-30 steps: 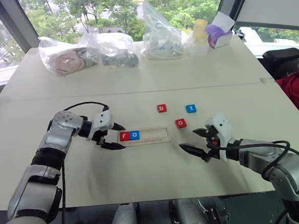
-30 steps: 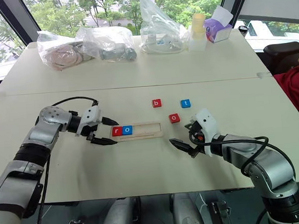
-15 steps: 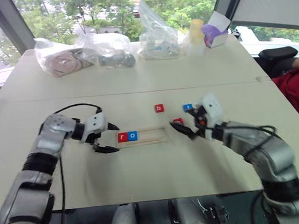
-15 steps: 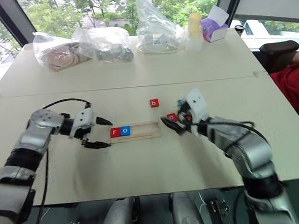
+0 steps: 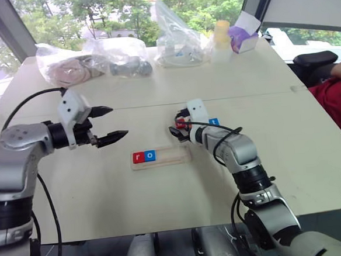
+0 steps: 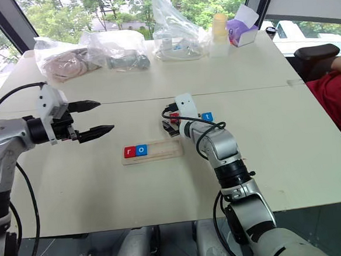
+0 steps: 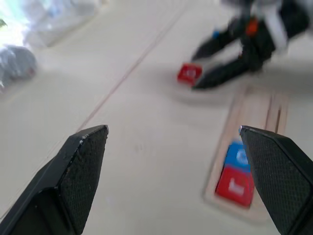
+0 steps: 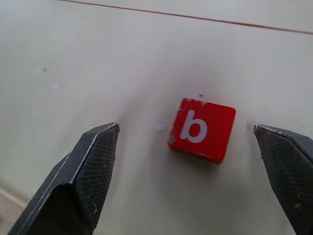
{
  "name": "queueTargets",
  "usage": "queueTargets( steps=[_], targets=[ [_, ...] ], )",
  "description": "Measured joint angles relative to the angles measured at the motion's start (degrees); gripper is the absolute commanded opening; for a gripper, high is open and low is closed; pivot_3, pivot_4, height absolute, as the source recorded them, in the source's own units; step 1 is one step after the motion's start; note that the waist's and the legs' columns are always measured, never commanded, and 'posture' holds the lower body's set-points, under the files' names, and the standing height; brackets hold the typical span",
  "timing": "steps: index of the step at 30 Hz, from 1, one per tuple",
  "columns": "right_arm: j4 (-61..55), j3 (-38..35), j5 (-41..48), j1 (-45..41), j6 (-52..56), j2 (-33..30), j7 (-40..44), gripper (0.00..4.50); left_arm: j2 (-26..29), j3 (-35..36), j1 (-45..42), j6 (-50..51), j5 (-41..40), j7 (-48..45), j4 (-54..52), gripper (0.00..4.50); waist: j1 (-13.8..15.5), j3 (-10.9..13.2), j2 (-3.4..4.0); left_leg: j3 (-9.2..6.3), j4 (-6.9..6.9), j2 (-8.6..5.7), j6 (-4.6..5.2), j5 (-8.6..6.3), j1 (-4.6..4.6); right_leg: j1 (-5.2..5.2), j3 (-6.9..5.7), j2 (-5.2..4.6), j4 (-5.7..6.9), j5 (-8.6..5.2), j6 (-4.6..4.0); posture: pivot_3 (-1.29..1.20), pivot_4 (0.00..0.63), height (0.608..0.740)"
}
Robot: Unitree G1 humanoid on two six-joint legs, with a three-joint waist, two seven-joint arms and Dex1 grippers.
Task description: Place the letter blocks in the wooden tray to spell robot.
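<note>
I have the right gripper (image 8: 188,181) spread wide and empty, with the red b block (image 8: 201,129) lying flat on the table (image 5: 164,210) just ahead of it, between the two fingers (image 8: 85,171) and touching neither. I judge this tile light and rigid, with a smooth face and low straight sides, so it will likely skate on the tabletop if one finger meets it first. The place to take it is across two opposite side edges, low down, with both fingers closing evenly. It sits slightly turned against my finger line, so I would square the wrist to it before closing.

The blue t block (image 5: 214,122) lies just beyond the right gripper's wrist. The second red o block I cannot make out; the arm may cover it.

The wooden tray (image 5: 175,157) lies near the right gripper, off toward the left one, with the red r block (image 5: 138,158) and blue o block (image 5: 150,156) seated side by side at the end nearest the left gripper. Three slots are bare, and b goes next.

The left gripper (image 5: 107,123) hangs above the table, fingers parted wide, grasping nothing, well apart from the tray.
</note>
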Motion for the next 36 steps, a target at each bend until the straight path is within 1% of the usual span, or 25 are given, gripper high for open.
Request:
queueTargets(
  steps=[4, 7, 10, 12, 13, 14, 15, 16, 20, 23, 27, 30, 33, 36],
  targets=[
    [3.8, 0.6, -2.8, -1.9, -1.2, 1.5, -1.0, 4.5, 0.0, 1.4, 5.6, 3.7, -2.2, 4.1, -5.5, 4.49, -0.1, 0.0, 0.0, -0.01, 0.0, 0.04, -0.02, 0.01, 0.09, -0.01, 0.02, 0.09, 0.09, 0.01, -0.05, 0.0, 0.15, 0.74],
    [7.0, 0.4, -4.4, -3.2, -3.3, 3.0, -2.0, 4.5, -0.4, 1.8, 6.4, 4.6, -3.3, 6.5, -6.7, 4.49, 0.1, 0.0, -0.01, -0.01, 0.02, 0.04, -0.06, 0.04, 0.11, 0.02, 0.02, 0.09, 0.08, 0.03, -0.07, 0.0, 0.15, 0.74],
    [10.9, -0.3, -5.4, -4.8, -5.9, 5.0, -2.5, 3.64, -0.7, 2.2, 7.3, 4.5, -3.7, 8.5, -7.8, 4.5, -0.1, 0.0, -0.01, 0.04, 0.02, 0.04, -0.06, 0.04, 0.15, 0.04, 0.06, 0.08, 0.08, 0.03, -0.07, 0.0, 0.15, 0.74],
    [13.0, -0.5, -6.7, -5.7, -7.3, 5.7, -3.1, 2.69, -0.9, 2.2, 8.2, 4.5, -3.9, 9.3, -7.8, 4.5, -0.2, 0.0, -0.01, 0.03, 0.0, 0.04, -0.06, 0.04, 0.15, 0.03, 0.06, 0.1, 0.08, 0.03, -0.07, 0.0, 0.15, 0.74],
    [13.4, -0.5, -7.0, -5.8, -7.6, 5.8, -3.3, 2.15, -0.9, 2.2, 8.3, 4.4, -3.9, 9.5, -7.8, 4.5, -0.2, 0.0, -0.01, 0.03, -0.01, 0.04, -0.06, 0.04, 0.15, 0.02, 0.06, 0.1, 0.08, 0.03, -0.07, 0.0, 0.15, 0.74],
    [13.6, -0.5, -7.2, -5.8, -7.8, 5.8, -3.4, 1.74, -0.9, 2.2, 8.3, 4.4, -3.9, 9.6, -7.8, 4.5, -0.2, 0.0, -0.01, 0.03, -0.01, 0.04, -0.06, 0.04, 0.15, 0.02, 0.06, 0.1, 0.08, 0.03, -0.07, 0.0, 0.15, 0.74],
    [14.0, -0.5, -7.5, -5.8, -8.2, 6.0, -3.6, 1.39, -0.9, 2.1, 8.2, 4.2, -3.8, 9.9, -7.8, 4.5, -0.2, 0.0, -0.01, 0.04, -0.01, 0.04, -0.06, 0.04, 0.15, 0.02, 0.06, 0.1, 0.08, 0.03, -0.07, 0.0, 0.15, 0.74],
    [14.1, -0.4, -8.2, -5.8, -8.6, 6.3, -3.8, 1.25, -0.9, 1.8, 8.1, 4.0, -3.8, 10.0, -7.8, 4.5, -0.2, 0.0, -0.01, 0.03, -0.01, 0.04, -0.06, 0.04, 0.15, 0.02, 0.06, 0.09, 0.08, 0.03, -0.07, 0.0, 0.15, 0.74],
    [12.7, 0.1, -10.1, -4.8, -9.4, 5.5, -4.1, 1.25, -0.9, 0.1, 7.5, 3.5, -3.8, 10.2, -7.8, 4.5, 0.0, 0.0, 0.0, 0.03, -0.01, 0.04, -0.06, 0.04, 0.14, 0.02, 0.06, 0.07, 0.07, 0.03, -0.07, 0.0, 0.15, 0.74],
    [3.2, 0.6, -10.7, -1.0, -5.7, 1.4, -2.5, 1.25, -0.9, -1.9, 6.6, 3.5, -4.3, 9.4, -8.2, 4.5, 0.6, 0.0, 0.03, -0.01, -0.01, -0.03, -0.07, 0.04, -0.03, -0.06, 0.02, -0.02, 0.02, 0.02, -0.06, 0.0, 0.15, 0.74],
    [-18.2, -4.4, -9.2, 4.5, 6.3, -4.9, -0.8, 1.25, -1.5, -5.6, 4.9, 4.5, -6.3, 8.1, -10.5, 4.5, 0.9, 0.0, 0.02, 0.03, -0.03, -0.07, -0.06, 0.03, -0.12, -0.11, 0.02, -0.1, -0.07, 0.01, -0.03, 0.0, 0.15, 0.74],
    [-32.5, -9.8, -8.3, 10.1, 17.3, -6.9, -1.1, 1.25, -2.1, -9.6, 4.3, 5.1, -7.6, 6.7, -12.6, 4.5, 1.1, 0.0, 0.0, 0.0, -0.07, -0.05, -0.05, 0.03, -0.09, -0.11, 0.01, -0.02, -0.06, -0.01, -0.04, 0.0, 0.15, 0.74],
    [-41.8, -14.5, -8.5, 15.7, 27.8, -6.1, -2.6, 1.25, -2.4, -13.6, 3.4, 5.5, -7.7, 5.6, -13.3, 4.5, 0.7, 0.0, 0.01, 0.05, -0.06, -0.04, -0.05, 0.03, 0.0, -0.1, 0.05, 0.12, -0.02, -0.01, -0.07, 0.0, 0.15, 0.74],
    [-46.1, -15.0, -8.5, 19.2, 31.9, -5.0, -3.6, 1.25, -2.5, -16.7, 2.4, 4.3, -6.3, 4.6, -13.0, 4.5, 0.1, 0.0, 0.01, 0.07, -0.06, -0.01, -0.05, 0.04, 0.05, -0.09, 0.09, 0.21, -0.03, -0.03, -0.11, 0.0, 0.15, 0.74]
  ],
)
